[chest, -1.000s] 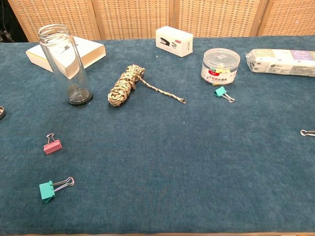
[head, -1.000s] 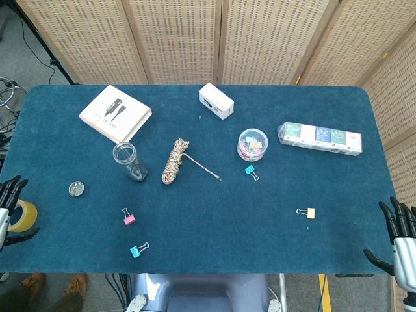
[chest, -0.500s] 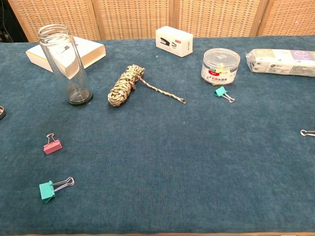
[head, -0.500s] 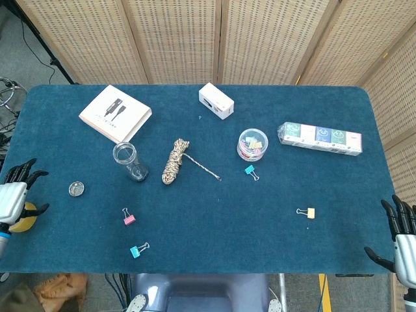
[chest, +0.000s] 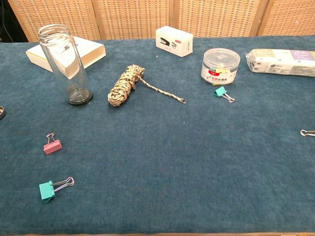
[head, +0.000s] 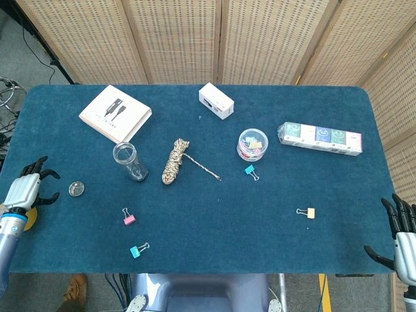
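Left hand (head: 25,190) hovers empty, fingers spread, at the blue felt counter's (head: 208,247) edge near a small round metal lid (head: 77,188); right hand (head: 403,237) likewise spread, empty.

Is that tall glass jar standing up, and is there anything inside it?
The glass jar stands upright on the table, mouth open, lidless. It looks empty: the cloth shows through.

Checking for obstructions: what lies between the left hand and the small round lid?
Only bare blue table cloth separates left hand and lid, in the head view.
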You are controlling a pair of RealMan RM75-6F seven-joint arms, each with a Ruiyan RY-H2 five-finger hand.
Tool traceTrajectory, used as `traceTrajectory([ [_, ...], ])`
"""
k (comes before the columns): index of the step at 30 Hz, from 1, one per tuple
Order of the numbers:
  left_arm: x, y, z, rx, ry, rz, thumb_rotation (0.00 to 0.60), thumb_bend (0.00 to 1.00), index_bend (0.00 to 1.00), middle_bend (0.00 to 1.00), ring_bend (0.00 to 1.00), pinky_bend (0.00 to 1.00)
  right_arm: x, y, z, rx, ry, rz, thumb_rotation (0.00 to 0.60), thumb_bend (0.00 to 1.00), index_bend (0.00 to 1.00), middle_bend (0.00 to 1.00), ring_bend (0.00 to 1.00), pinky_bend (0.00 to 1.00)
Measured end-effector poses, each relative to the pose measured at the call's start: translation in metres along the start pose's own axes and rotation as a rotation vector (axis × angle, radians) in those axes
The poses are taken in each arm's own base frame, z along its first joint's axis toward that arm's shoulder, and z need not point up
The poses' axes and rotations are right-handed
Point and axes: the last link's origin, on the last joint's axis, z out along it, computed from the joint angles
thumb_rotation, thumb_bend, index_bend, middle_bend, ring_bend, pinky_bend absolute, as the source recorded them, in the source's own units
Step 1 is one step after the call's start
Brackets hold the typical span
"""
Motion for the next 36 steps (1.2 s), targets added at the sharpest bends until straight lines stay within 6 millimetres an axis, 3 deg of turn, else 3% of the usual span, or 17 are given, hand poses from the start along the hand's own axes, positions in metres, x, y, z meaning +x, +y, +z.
traceTrajectory([
  [15,-0.017,0.011,0.023,0.032,-0.069,-0.029,0.600,0.35,0.48,0.00,0.00,0.00,-0.001,0.001,0.002,-0.011,-0.004,0.007,0.600,0.07,0.03,0.00,0.00,0.00],
  [36,-0.027,0.018,0.029,0.042,-0.084,-0.007,0.600,0.39,0.55,0.00,0.00,0.00,-0.001,0.002,0.002,-0.015,-0.009,0.017,0.600,0.07,0.03,0.00,0.00,0.00],
])
